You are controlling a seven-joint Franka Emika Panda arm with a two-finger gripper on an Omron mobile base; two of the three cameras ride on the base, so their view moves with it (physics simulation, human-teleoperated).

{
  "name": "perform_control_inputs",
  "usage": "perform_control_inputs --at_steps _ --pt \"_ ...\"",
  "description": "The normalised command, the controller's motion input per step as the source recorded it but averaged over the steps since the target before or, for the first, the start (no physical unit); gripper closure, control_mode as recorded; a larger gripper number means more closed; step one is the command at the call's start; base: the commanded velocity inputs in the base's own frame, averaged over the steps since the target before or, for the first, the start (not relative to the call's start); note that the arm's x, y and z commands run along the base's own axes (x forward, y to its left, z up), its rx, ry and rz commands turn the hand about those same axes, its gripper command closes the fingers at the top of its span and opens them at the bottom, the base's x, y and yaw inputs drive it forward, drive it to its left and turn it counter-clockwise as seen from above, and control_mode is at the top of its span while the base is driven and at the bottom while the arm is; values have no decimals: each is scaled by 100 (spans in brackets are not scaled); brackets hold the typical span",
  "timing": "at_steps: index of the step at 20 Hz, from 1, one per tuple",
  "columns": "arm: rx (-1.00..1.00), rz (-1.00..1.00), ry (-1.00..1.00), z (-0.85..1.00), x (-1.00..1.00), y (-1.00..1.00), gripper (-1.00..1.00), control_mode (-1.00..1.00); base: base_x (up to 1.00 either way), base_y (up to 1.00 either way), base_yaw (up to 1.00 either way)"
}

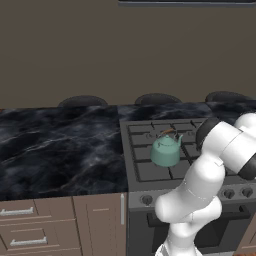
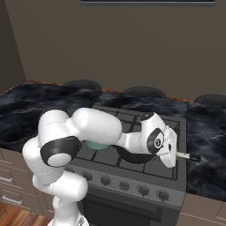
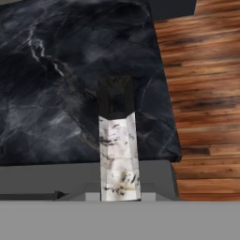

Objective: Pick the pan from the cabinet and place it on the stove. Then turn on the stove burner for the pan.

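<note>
Gripper [image 2: 178, 155]: clenched on the pan's handle [image 3: 118, 140], low over the right front of the stove.
Pan [image 2: 132, 155]: on the stove's [image 2: 172, 174] near right grate, mostly hidden behind the forearm; handle pointing right, tip past the stove's edge over the dark marble counter [image 2: 205, 145].
Teal kettle [image 1: 166, 149]: upright on the grates, left of the pan.
Knobs [image 2: 143, 190]: in a row along the stove's front.
Drawers [image 1: 30, 227]: below the left counter.

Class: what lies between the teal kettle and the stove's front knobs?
Bare black grid grate between the teal kettle and small round knobs, seen in left base view.
</note>
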Motion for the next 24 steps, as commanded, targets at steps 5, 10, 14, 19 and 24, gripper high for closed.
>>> perform_control_inputs --at_steps 5,10,14,19,24 --pt "0 0 2 -25 11 -9 100 -100 0 0 0" --pt "0 0 5 -17 15 -12 100 -100 0 0 0" --pt "0 0 7 -15 20 -14 100 -100 0 0 0" --pt "0 0 8 -9 25 -15 100 -100 0 0 0" --pt "0 0 6 -6 24 -17 100 -100 0 0 0"
